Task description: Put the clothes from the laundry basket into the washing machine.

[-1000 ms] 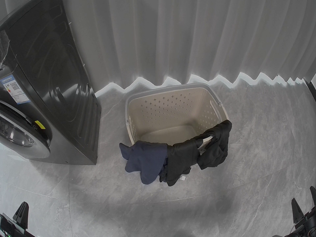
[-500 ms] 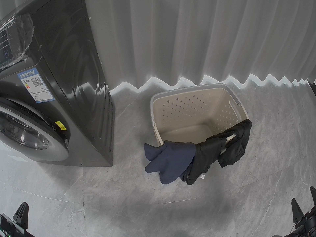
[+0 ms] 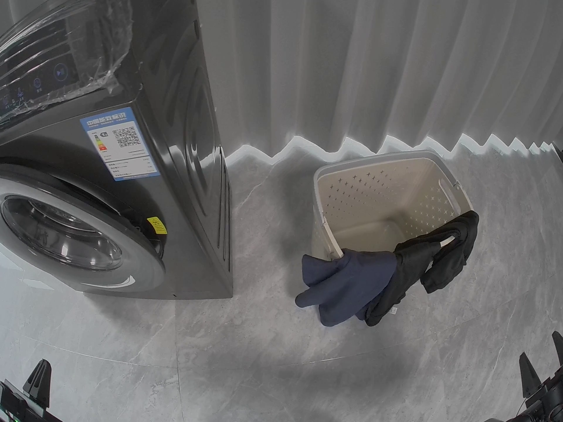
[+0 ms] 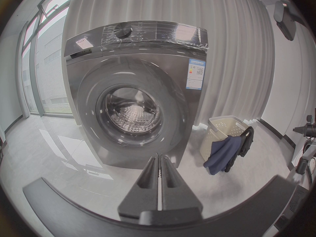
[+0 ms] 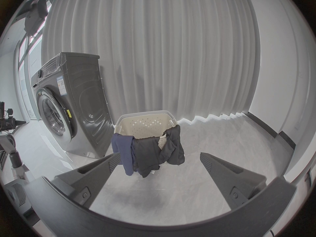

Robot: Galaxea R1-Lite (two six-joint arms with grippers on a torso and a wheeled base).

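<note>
Draping the near rim of the laundry basket (image 3: 381, 194), the clothes (image 3: 352, 282) lie far beyond our right gripper (image 5: 158, 155), which gapes empty. Our left gripper (image 4: 159, 156) is pinched closed on nothing.

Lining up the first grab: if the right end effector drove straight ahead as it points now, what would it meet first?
Most likely the black garment draped over the laundry basket's near rim; only floor lies between, though depth is unclear.
</note>
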